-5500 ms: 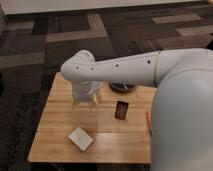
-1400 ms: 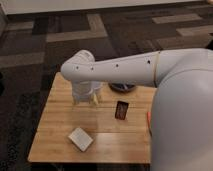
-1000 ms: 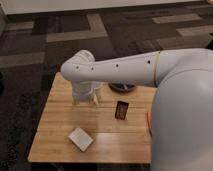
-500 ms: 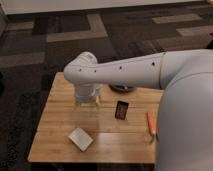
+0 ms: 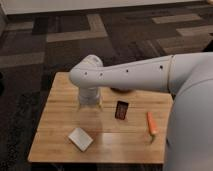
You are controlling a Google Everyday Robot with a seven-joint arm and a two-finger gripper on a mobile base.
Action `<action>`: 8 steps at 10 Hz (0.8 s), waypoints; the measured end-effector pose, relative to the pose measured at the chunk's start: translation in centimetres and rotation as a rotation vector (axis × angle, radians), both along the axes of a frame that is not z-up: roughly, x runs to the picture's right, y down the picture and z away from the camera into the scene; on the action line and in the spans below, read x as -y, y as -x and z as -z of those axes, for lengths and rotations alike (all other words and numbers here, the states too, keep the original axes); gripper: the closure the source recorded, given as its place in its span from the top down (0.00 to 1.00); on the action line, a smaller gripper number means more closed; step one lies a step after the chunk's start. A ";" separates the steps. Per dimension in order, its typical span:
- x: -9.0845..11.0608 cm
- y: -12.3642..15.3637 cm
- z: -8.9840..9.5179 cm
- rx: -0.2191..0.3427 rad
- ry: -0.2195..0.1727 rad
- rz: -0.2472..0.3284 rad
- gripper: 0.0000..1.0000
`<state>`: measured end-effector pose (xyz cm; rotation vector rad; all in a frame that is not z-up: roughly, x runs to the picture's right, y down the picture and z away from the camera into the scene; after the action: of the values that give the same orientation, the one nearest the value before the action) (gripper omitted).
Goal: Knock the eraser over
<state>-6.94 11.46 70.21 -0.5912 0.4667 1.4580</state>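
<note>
No readable text, labels or numbers anywhere, tool (image 5: 90, 103) low over the wooden table (image 5: 60, 145), near the eraser (image 5: 121, 110)

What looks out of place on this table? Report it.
Nothing stands out. The eraser lies flat on the table; the white pad and orange stick lie flat, apart from it. The gripper hangs beside the eraser. No spill or damage shows.

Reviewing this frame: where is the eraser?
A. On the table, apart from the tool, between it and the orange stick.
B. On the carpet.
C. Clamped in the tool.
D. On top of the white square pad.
A: the eraser sits on the wooden table, clear of the tool hanging to its image-left, with the orange stick on its other side.
</note>
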 end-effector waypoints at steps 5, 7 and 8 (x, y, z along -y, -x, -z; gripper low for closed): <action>-1.0 -3.3 -0.2 -0.018 0.004 -0.031 0.65; -1.3 -4.2 -0.3 -0.019 0.001 -0.030 0.65; -1.5 -4.7 -0.4 -0.017 -0.001 -0.032 0.65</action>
<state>-2.21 12.93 70.61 -0.5883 0.4716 1.4947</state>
